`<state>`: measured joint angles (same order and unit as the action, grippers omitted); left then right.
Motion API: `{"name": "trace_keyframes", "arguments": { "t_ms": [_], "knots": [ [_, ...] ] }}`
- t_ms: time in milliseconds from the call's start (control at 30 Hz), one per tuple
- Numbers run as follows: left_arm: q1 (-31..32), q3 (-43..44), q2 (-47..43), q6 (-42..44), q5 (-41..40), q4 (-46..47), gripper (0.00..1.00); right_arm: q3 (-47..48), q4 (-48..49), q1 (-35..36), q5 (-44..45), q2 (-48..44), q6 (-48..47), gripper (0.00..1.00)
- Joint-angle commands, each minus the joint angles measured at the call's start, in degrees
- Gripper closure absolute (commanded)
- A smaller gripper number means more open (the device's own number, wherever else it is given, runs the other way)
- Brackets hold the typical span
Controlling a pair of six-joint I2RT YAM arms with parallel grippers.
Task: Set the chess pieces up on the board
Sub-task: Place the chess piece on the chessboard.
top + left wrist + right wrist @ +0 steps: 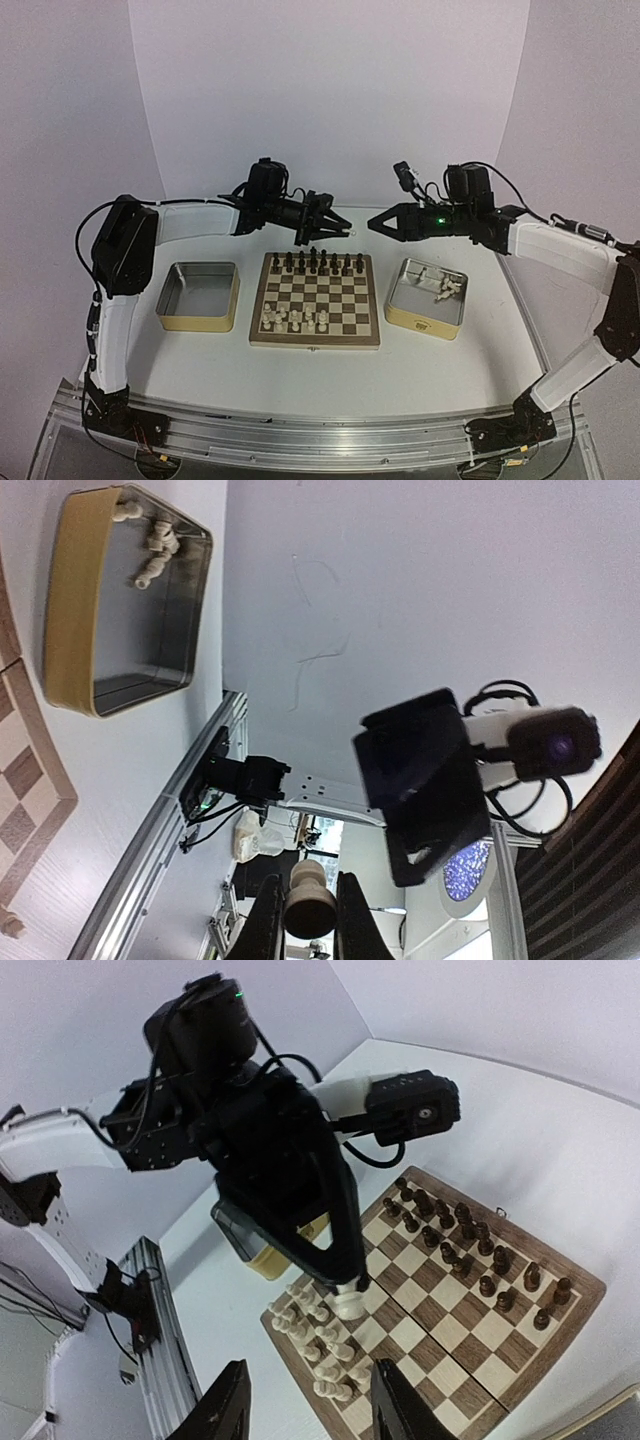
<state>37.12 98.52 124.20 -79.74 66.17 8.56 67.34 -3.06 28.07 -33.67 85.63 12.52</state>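
Observation:
The board (pixel 340 300) lies mid-table, with dark pieces (pixel 318 262) along its far rows and several cream chess pieces (pixel 295 319) on its near left squares. More cream pieces (pixel 447 288) lie in the right tin (pixel 424 320). My left gripper (pixel 326 229) hovers above the board's far edge, shut on a cream piece (pixel 310 905). The right wrist view shows that piece (pixel 348 1304) hanging from the left gripper (pixel 345 1282) over the board (pixel 450 1305). My right gripper (pixel 373 222) is open and empty, raised above the board's far right; its fingers (pixel 226 1412) stand partly apart.
An empty tin (pixel 198 295) stands left of the board. In the left wrist view the right tin (pixel 70 620) with its cream pieces (pixel 157 552) is at the top left and the right arm's wrist (pixel 425 780) faces me. The two grippers are close, tip to tip.

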Motion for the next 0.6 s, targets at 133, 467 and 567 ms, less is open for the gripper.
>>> {"name": "trace_keyframes", "arguments": {
  "t_ms": [133, 467, 567],
  "knots": [
    [0.14, -2.44, -5.02, -12.19, 3.26, 17.61, 1.0, -4.27, 20.68, -0.62, -3.51, 1.81, 15.81, 0.6],
    [0.17, -2.89, -4.4, -16.97, 3.06, 23.56, 1.0, -4.94, 24.53, -0.61, -7.08, 3.85, 17.15, 0.62],
    [0.14, -2.84, -4.04, -17.98, 3.0, 24.74, 1.0, -3.72, 24.68, -0.53, -8.39, 5.09, 17.13, 0.64]
  ]
}}
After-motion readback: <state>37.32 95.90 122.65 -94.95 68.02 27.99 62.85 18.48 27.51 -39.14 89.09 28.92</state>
